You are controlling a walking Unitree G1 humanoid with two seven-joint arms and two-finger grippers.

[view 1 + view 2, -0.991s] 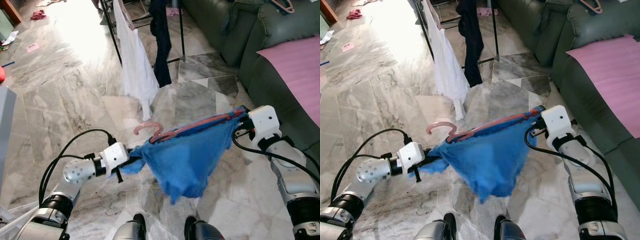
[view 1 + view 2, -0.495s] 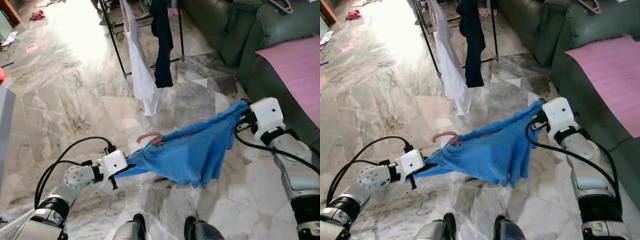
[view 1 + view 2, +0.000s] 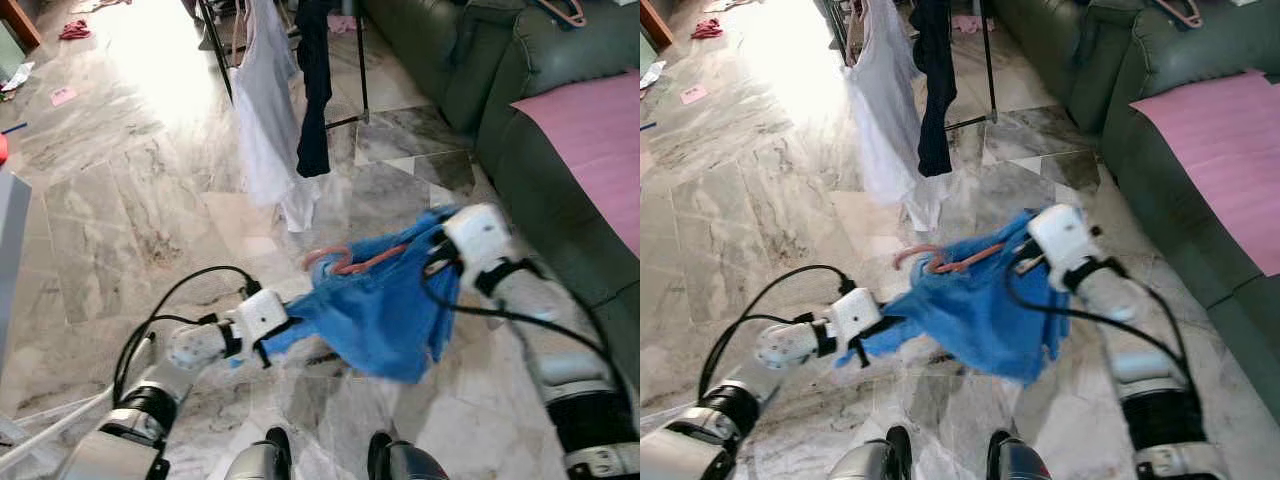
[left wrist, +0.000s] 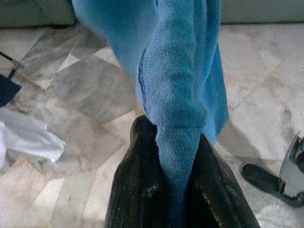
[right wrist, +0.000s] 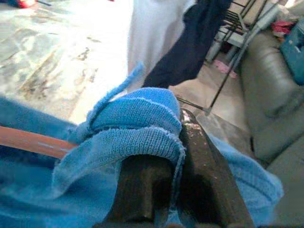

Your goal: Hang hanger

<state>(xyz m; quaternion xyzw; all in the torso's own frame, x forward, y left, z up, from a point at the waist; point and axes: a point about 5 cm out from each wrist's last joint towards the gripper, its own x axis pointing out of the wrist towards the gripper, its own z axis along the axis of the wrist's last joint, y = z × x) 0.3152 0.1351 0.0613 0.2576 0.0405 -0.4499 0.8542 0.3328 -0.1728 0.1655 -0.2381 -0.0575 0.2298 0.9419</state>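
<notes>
Ahead: drying rack (image 3: 228, 70) with a white garment (image 3: 262, 130) and a dark garment (image 3: 313, 90) hanging from it, white hem reaching near the floor. Green sofa (image 3: 500, 100) on the right, pink cover (image 3: 590, 140) on its seat, close beside the right arm.

Open marble floor (image 3: 120, 200) to the left of the rack, brightly sunlit farther back. Scattered small items lie at the far left edge.

Blue cloth (image 3: 380, 315) on a pink hanger (image 3: 335, 262) hangs between both arms, short of the rack, above the floor. Left gripper (image 4: 178, 190) clamped on one end of the cloth. Right gripper (image 5: 164, 190) clamped on the other end, hanger bar beside it.
</notes>
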